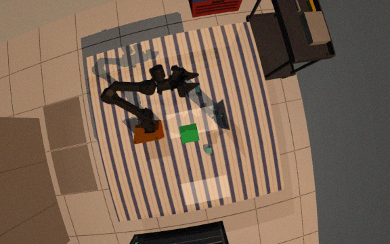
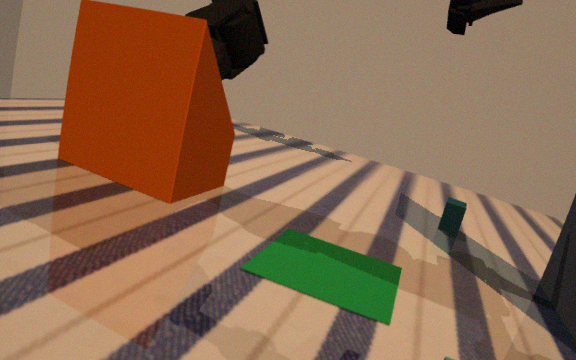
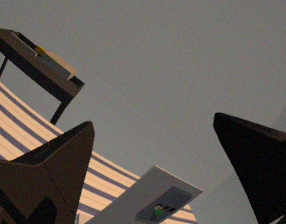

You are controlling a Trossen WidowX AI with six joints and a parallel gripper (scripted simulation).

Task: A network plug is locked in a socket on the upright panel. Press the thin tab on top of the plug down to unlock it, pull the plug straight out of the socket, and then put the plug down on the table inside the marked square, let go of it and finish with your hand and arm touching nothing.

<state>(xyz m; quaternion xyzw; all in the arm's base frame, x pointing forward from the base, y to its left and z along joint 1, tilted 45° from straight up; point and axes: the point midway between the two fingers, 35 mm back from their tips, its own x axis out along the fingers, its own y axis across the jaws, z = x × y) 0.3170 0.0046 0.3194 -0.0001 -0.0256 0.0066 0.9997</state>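
1. Two dark fingers frame the wrist view, spread wide with nothing between them: the tool is released and empty.
2. Upright panel shows between the fingers, ahead and below; its socket holds the network plug, a small green spot, still seated. The tab on it is too small to make out.
3. From the top view, the tool hangs above the striped tabletop, well apart from the panel. The plug lies down-right of the tool in that view.
4. The plug's long axis looks to run out of the panel face toward the green marked square.
5. Judgement: the approach must descend and swing toward the panel face before the tab can be pressed.
6. A small teal block sits near the square; another lies beneath the tool.
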